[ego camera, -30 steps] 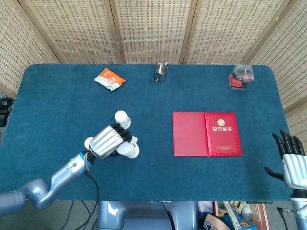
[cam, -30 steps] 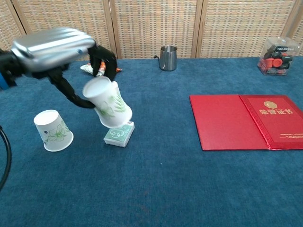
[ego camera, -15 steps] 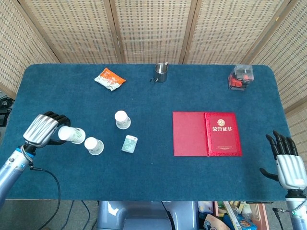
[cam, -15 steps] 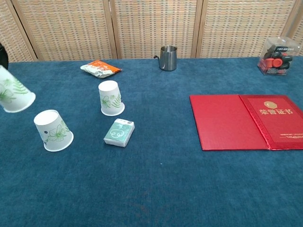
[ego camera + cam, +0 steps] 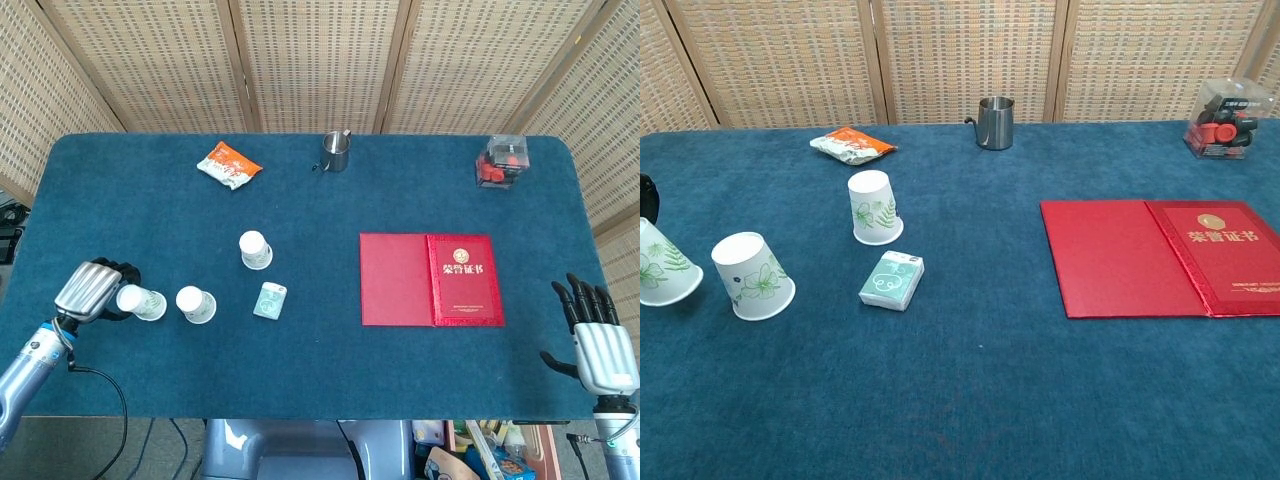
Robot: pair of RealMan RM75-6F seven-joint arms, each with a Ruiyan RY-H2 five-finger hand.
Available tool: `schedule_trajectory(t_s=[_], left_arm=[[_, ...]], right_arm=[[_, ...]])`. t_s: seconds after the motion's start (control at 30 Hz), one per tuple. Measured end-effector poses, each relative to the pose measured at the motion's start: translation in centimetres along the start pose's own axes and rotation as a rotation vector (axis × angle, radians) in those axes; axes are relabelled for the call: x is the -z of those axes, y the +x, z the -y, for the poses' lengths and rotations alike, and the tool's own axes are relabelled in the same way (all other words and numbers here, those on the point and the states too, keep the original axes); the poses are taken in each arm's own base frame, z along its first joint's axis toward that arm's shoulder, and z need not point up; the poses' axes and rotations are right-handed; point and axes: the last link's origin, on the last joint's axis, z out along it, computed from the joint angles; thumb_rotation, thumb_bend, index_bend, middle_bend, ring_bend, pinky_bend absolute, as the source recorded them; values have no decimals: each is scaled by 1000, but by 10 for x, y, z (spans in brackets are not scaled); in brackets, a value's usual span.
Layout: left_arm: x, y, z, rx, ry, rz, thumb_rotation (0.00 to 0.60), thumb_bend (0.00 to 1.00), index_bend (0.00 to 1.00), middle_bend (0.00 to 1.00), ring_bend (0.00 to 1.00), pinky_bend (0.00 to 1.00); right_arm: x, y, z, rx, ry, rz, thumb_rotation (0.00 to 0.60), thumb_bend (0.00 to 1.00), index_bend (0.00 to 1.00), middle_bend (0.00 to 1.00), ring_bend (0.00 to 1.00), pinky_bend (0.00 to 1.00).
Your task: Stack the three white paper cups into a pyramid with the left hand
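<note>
I have the left robot hand [image 5: 88, 290] at the near left of the counter [image 5: 330, 205], fingers wrapped around a tilted white paper cup [image 5: 141, 302], which sits low, at or just above the cloth; I cannot tell if it touches. The second cup [image 5: 196, 304] stands upside down just beside it, and the third cup [image 5: 254, 250] stands upside down farther back, near a small mint-green packet [image 5: 269, 300]. No pyramid yet; I judge the two base cups have yet to be set side by side.

These cups look thin and very light, so I expect them to dent under a firm squeeze and to tip or skid on the cloth at a nudge. I would hold each around the mid wall, with just enough pressure, clear of the rolled rim.

The right robot hand [image 5: 597, 340] hangs at the counter's near right edge, fingers spread, holding nothing, well apart from the red certificate folder [image 5: 432, 280].
</note>
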Motion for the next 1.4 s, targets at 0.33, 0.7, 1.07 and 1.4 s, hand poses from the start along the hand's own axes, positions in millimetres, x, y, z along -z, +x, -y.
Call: schedule_trajectory(t_s=[0.33,0.7,1.07,1.4], left_arm=[[-16,-7,-11,-5,-18,-7,600,82,514,451,487,393],[-23,-13,-20,-29,-41,-2,600,83,384,216,284,377],[-13,-9,-18,11,-75,3,600,83,0,0,0,0],[-43,39,-34,110,-134,-158,600,83,0,0,0,19]], right_arm=[[0,1,-1,-6,-1,1,600,0,101,0,0,0],[0,1,-2,-10,-3,-1,600,0,100,0,0,0],[1,1,-1,-7,2,0,600,0,101,0,0,0],[-8,6,-3,13,-1,-32,600,0,100,0,0,0]])
